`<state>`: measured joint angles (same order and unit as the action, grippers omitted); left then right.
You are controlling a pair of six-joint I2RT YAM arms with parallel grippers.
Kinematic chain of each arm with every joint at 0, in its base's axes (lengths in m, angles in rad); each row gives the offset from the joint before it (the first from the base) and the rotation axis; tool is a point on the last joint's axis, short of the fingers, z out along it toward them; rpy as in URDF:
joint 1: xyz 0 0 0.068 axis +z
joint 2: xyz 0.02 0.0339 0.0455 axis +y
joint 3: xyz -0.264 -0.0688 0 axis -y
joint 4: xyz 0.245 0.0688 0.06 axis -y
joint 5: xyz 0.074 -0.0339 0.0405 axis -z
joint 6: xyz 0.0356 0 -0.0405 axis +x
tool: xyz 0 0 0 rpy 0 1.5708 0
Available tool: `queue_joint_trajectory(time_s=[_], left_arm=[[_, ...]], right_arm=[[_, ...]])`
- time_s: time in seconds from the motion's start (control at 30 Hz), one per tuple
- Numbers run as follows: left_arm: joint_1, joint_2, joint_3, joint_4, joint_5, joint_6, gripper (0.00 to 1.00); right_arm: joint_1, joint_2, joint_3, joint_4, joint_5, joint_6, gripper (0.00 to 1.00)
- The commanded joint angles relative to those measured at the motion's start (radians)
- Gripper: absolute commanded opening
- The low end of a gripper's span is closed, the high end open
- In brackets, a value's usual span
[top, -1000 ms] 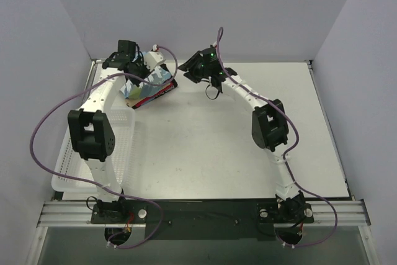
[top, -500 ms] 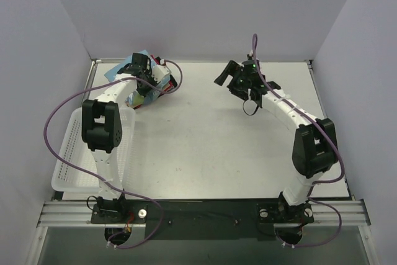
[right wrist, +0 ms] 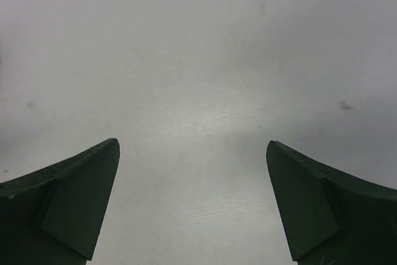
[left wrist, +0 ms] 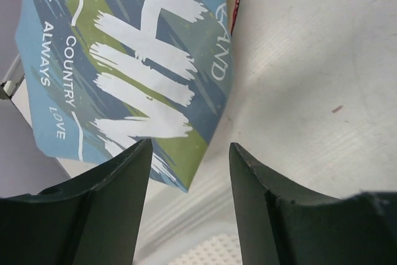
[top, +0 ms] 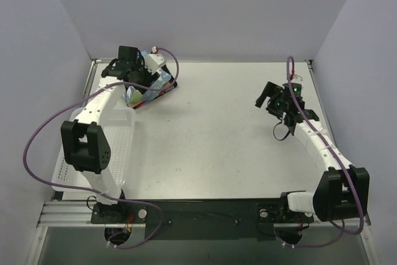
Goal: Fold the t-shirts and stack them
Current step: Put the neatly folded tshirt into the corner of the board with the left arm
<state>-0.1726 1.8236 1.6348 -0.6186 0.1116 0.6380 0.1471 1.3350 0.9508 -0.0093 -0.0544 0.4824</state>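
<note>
The t-shirts lie folded in a stack (top: pixel 155 88) at the far left of the table. On top is the light blue one (left wrist: pixel 124 60) with white lettering. A red-and-black edge (top: pixel 164 91) and a tan layer (top: pixel 133 100) show below it. My left gripper (top: pixel 139 76) hovers over the stack, open, and the left wrist view shows nothing between its fingers (left wrist: pixel 189 147). The blue shirt's corner lies just beyond the left fingertip. My right gripper (top: pixel 265 96) stands wide open over bare table at the right, its jaws (right wrist: pixel 192 147) empty.
A white mesh basket (top: pixel 124 147) sits along the left edge, just in front of the stack, and its mesh (left wrist: pixel 211 252) shows below the left fingers. Purple cables loop off both arms. Grey walls close in the back and sides.
The left gripper went from shut to open and let go of the blue shirt, which does not yet lie flat on the stack. The right arm swung away to the right as its jaws widened.
</note>
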Motion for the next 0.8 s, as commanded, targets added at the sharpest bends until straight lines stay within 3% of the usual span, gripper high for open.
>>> queue_joint_trajectory(time_s=[0.0, 0.1, 0.2, 0.3, 0.4, 0.47, 0.53, 0.6, 0.77], left_arm=[[0.007, -0.158, -0.042, -0.095, 0.111, -0.089, 0.63], [0.039, -0.289, -0.13, -0.121, 0.189, -0.138, 0.67], [0.045, -0.437, -0.371, -0.012, 0.174, -0.199, 0.7], [0.009, -0.625, -0.596, 0.233, 0.028, -0.422, 0.73], [-0.132, -0.731, -0.74, 0.327, -0.287, -0.607, 0.85], [-0.185, -0.754, -0.802, 0.371, -0.334, -0.632, 0.86], [-0.186, -0.764, -0.851, 0.393, -0.326, -0.677, 0.87], [-0.183, -0.759, -0.897, 0.416, -0.409, -0.716, 0.88], [-0.18, -0.742, -0.998, 0.519, -0.581, -0.687, 0.88]], right_arm=[[-0.115, -0.146, -0.154, -0.011, 0.051, -0.117, 1.0], [-0.179, -0.241, -0.272, 0.044, 0.105, -0.163, 1.0], [-0.214, -0.299, -0.362, 0.13, 0.122, -0.203, 1.0], [-0.222, -0.359, -0.47, 0.214, 0.154, -0.249, 1.0], [-0.225, -0.41, -0.576, 0.296, 0.142, -0.294, 1.0], [-0.227, -0.439, -0.637, 0.353, 0.143, -0.306, 1.0], [-0.228, -0.46, -0.706, 0.436, 0.133, -0.289, 1.0], [-0.227, -0.464, -0.762, 0.544, 0.114, -0.295, 1.0], [-0.227, -0.442, -0.807, 0.599, 0.126, -0.288, 1.0]])
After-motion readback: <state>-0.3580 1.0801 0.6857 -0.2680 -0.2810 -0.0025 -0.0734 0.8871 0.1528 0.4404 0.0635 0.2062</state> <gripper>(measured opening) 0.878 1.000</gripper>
